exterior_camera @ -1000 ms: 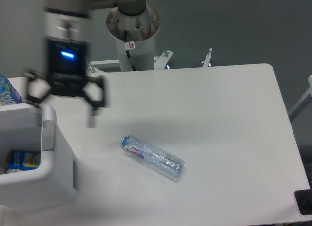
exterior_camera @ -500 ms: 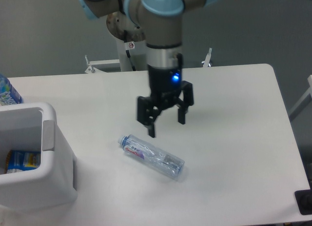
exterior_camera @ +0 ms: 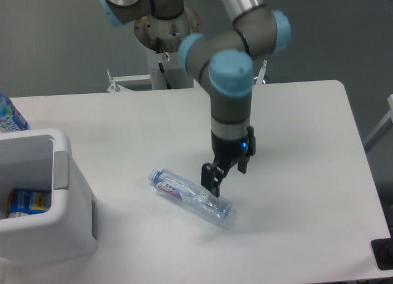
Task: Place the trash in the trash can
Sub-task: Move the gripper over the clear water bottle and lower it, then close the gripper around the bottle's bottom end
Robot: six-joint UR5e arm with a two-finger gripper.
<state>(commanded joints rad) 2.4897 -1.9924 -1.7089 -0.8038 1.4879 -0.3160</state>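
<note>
**Bottle on the worktop, hand above it**

The bottle [exterior_camera: 191, 197] lies on its side near the middle of the white worktop [exterior_camera: 295, 143], cap end pointing toward the trash can, base end toward the right. It is clear and crumpled, with a red-purple label near the cap. From my seat I see the hand [exterior_camera: 225, 172] reaching down above and behind the bottle's right half. One dark finger [exterior_camera: 210, 181] appears right at the bottle's upper edge, the other closer to the arm's wrist; the hand is turned nearly edge-on to the camera, and though it stands wide open, I cannot tell whether it touches the plastic. A blue light shows on the wrist.

The trash can [exterior_camera: 67, 216] stands at the left edge, well apart from the bottle. Inside it, low against the left side, I can make out the snack wrapper [exterior_camera: 27, 203] (blue with some orange, partly cut off by the wall). A blue-labelled object [exterior_camera: 9, 115] peeks in behind the can.
</note>
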